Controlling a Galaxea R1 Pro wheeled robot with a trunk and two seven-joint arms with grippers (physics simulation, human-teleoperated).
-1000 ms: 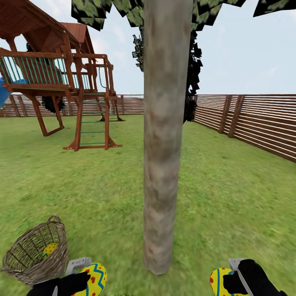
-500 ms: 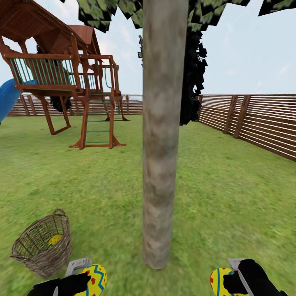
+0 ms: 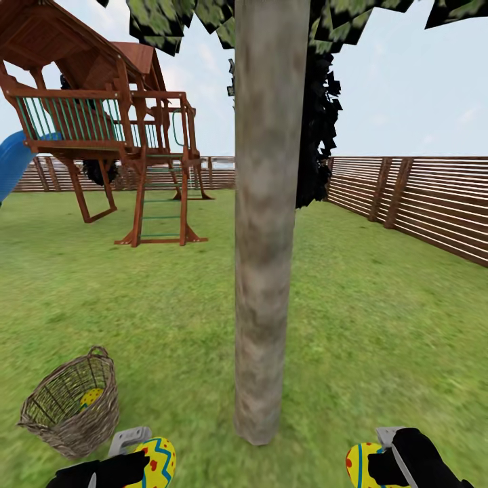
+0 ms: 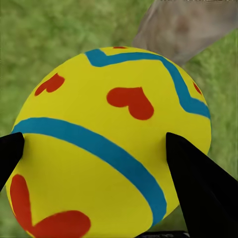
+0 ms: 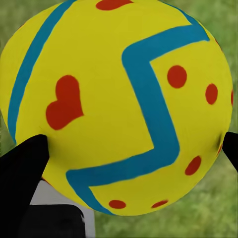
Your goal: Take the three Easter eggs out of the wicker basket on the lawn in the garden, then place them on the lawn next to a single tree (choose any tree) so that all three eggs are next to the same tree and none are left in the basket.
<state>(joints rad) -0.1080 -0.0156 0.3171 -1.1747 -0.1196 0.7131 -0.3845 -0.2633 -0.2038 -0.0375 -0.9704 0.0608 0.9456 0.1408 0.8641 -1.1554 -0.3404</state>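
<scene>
Head view: tree (image 3: 264, 271) trunk dead ahead; wicker basket (image 3: 71, 407) left of its base keeps one egg (image 3: 91, 396). Left pincer (image 3: 139, 464) and right pincer (image 3: 376, 464) each grip an egg.

Wrist views: left egg (image 4: 109, 144) and right egg (image 5: 119, 104) look smooth, rounded, likely slippery; clamping across the widest middle suits them.

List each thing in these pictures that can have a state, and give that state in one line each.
left gripper: shut on an Easter egg, held above the lawn.
right gripper: shut on a second Easter egg.
third Easter egg: lying inside the wicker basket.
wicker basket: tilted on the grass, open, one egg inside.
tree: trunk upright, no egg on the grass at its foot yet.
</scene>
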